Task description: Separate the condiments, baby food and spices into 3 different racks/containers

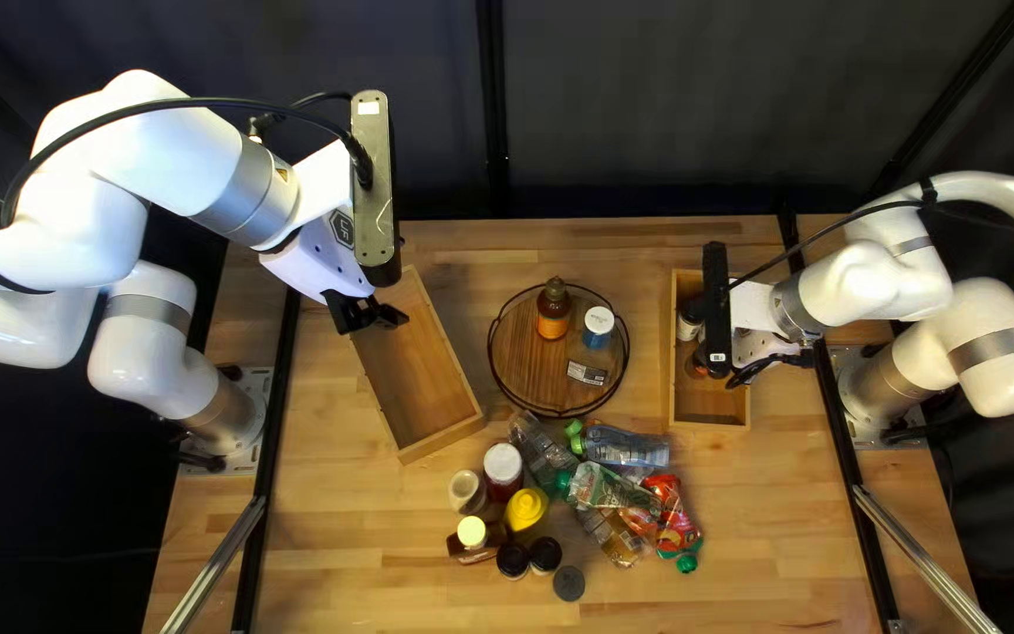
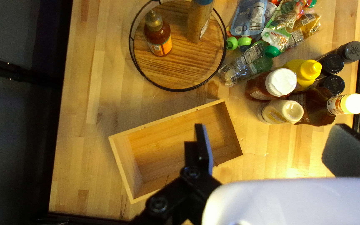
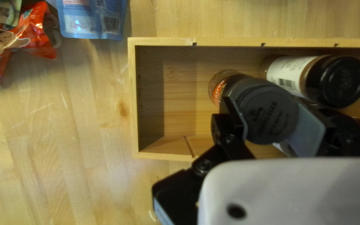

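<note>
Wooden table (image 1: pixel 765 505), jar (image 3: pixel 267 112) in right end effector (image 1: pixel 707 356)

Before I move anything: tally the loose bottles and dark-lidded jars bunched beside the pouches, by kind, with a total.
Condiment bottles: 4 (red-brown bottle, cream bottle, yellow bottle, dark brown bottle)
Dark-lidded jars: 3
Total: 7
</note>
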{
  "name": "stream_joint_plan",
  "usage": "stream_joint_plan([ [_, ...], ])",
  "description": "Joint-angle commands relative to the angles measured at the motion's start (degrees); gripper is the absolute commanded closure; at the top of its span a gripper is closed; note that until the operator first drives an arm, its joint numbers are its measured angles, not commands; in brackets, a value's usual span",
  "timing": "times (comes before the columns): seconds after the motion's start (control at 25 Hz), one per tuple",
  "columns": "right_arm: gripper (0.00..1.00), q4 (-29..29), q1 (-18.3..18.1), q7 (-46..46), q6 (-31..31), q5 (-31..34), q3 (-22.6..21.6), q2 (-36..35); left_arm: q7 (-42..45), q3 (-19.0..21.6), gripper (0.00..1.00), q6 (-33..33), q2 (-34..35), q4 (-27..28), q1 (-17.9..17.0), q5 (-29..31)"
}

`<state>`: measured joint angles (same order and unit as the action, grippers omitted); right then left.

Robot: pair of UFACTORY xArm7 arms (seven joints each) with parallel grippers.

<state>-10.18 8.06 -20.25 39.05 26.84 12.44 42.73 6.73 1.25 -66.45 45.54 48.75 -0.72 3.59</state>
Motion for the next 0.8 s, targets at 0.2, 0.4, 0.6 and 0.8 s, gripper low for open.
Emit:
stream_joint_plan([
  [0.2,0.86,-0.99,1.05,-0.3,-3.23,-0.51,0.5,-4.2,0.0,0.0,0.0,0.0,0.0,0.0,0.0,0.0],
  [0.4,0.56,-1.9,1.54,0.08,-3.56,-1.02,0.98,-5.61,0.0,0.0,0.0,0.0,0.0,0.0,0.0,0.0],
  [0.6,0.25,-2.69,1.83,0.49,-4.33,-1.5,1.73,-7.36,0.0,0.0,0.0,0.0,0.0,0.0,0.0,0.0],
  [0.8,0.15,-4.89,3.64,-0.19,0.4,-3.21,-0.14,-5.77,0.0,0.0,0.0,0.0,0.0,0.0,0.0,0.0],
])
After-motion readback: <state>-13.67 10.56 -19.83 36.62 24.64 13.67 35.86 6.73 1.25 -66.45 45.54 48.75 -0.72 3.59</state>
